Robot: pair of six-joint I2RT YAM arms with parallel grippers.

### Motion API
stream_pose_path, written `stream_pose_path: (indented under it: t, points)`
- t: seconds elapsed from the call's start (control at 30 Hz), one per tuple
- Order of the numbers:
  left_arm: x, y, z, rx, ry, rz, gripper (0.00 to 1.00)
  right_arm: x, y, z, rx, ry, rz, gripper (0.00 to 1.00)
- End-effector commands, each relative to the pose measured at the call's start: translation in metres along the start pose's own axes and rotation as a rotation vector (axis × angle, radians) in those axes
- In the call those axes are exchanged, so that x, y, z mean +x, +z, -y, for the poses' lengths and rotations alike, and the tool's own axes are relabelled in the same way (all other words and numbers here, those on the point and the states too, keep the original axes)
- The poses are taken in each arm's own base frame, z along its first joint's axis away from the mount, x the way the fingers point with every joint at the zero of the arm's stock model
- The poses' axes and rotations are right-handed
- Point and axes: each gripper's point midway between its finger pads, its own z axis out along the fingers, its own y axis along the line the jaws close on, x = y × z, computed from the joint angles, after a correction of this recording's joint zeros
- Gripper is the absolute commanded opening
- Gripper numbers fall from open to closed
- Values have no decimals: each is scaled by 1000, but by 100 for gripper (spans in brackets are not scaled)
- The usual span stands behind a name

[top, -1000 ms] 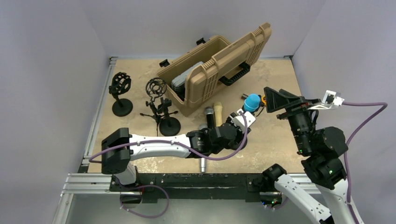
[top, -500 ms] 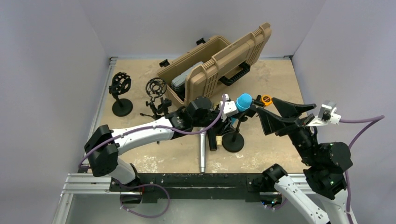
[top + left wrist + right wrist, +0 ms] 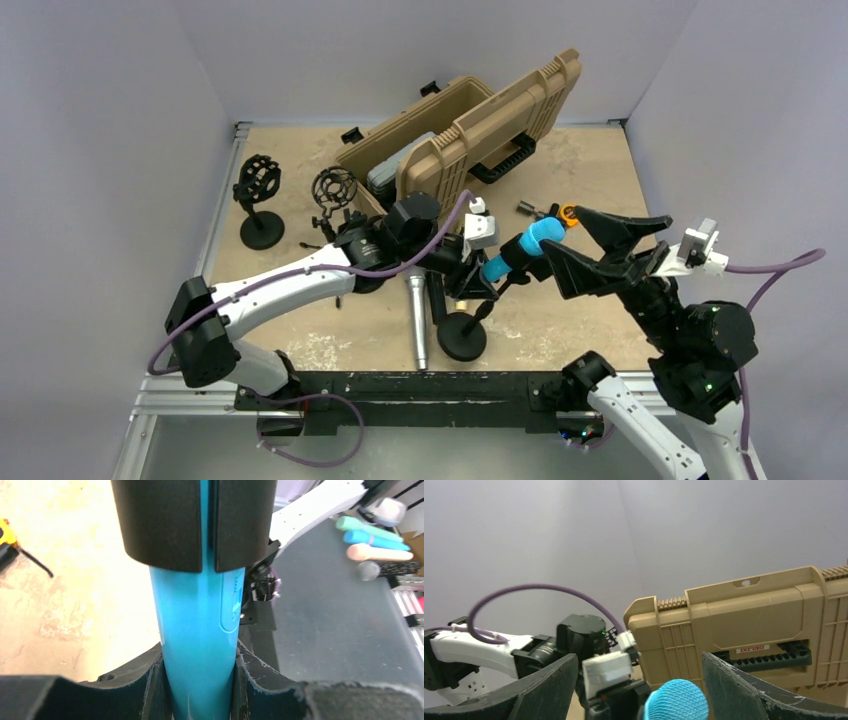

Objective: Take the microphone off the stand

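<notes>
A blue microphone with a blue mesh head sits in the black clip of a small stand with a round black base. The stand leans. My left gripper is shut on the microphone's lower body. The left wrist view shows that body squeezed between the fingers, just below the clip. My right gripper is open, and its fingers are near the mesh head without touching it.
An open tan case stands behind the microphone. Two black shock-mount stands are at the left. A silver microphone and a dark one lie on the table by the stand's base. A small orange item lies near the right gripper.
My left gripper has taken hold of the blue microphone and pulled it and the stand nearer and leftward, so the stand tilts. My right gripper has shifted and turned near the mesh head.
</notes>
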Motion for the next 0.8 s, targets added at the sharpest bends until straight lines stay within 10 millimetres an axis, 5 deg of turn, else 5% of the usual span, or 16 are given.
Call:
stream_pose_path:
  t: [0.0,0.17,0.37,0.5,0.77]
  points:
    - [-92,-46,55,111,170,191,0,-16,12,-8,-43,-42,43,91]
    - [-96,-85,56,3,135,176,0,-28,19,-17,-93,-57,88,91]
    - [-71,-136,38,-178,84,162,0,-55,29,-26,-129,-61,183,91]
    - [-54,-163,31,-285,85,191,0,-65,41,-12,-53,-16,233,92]
    - [-25,-197,-3,-540,38,209,0,-9,70,-4,-110,-15,121,90]
